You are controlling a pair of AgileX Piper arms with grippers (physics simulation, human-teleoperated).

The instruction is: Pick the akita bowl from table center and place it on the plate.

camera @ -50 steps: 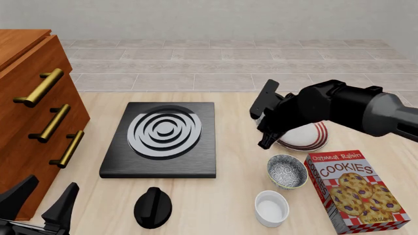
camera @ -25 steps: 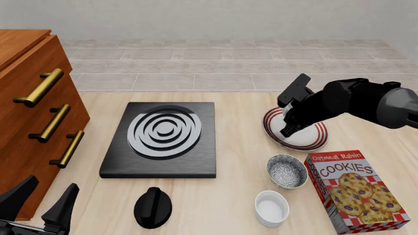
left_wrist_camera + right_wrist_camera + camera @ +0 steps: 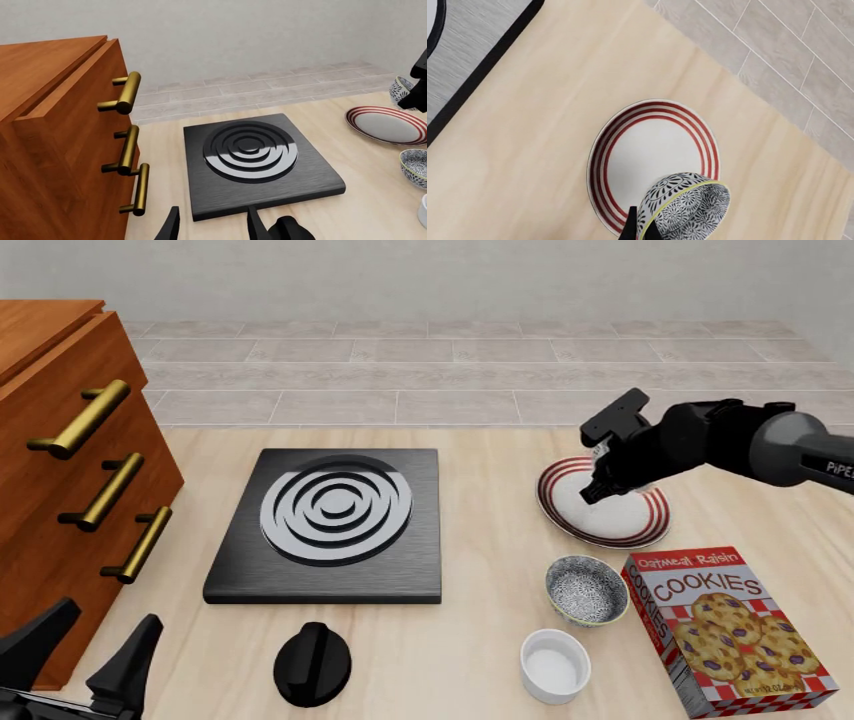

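Observation:
The akita bowl (image 3: 688,210), small and deep with a dark-on-pale pattern, hangs tilted over the edge of the plate (image 3: 647,160). My right gripper (image 3: 640,228) is shut on the bowl's wall. In the front view my right gripper (image 3: 597,486) hovers just over the white, red-ringed plate (image 3: 617,523), and the arm mostly hides the bowl. The left wrist view catches the bowl (image 3: 402,89) above the plate (image 3: 390,125). My left gripper (image 3: 83,660) rests open at the table's near left corner, holding nothing.
A second speckled bowl with a greenish rim (image 3: 587,590), a white cup (image 3: 554,665) and a cookies box (image 3: 727,630) lie on the near side of the plate. A black hob (image 3: 327,525) and its knob (image 3: 311,662) sit mid-table. A wooden drawer cabinet (image 3: 67,490) stands at the left.
My right gripper carried the bowl rightward from the plate's left side to above the plate and came lower. The left arm stayed still.

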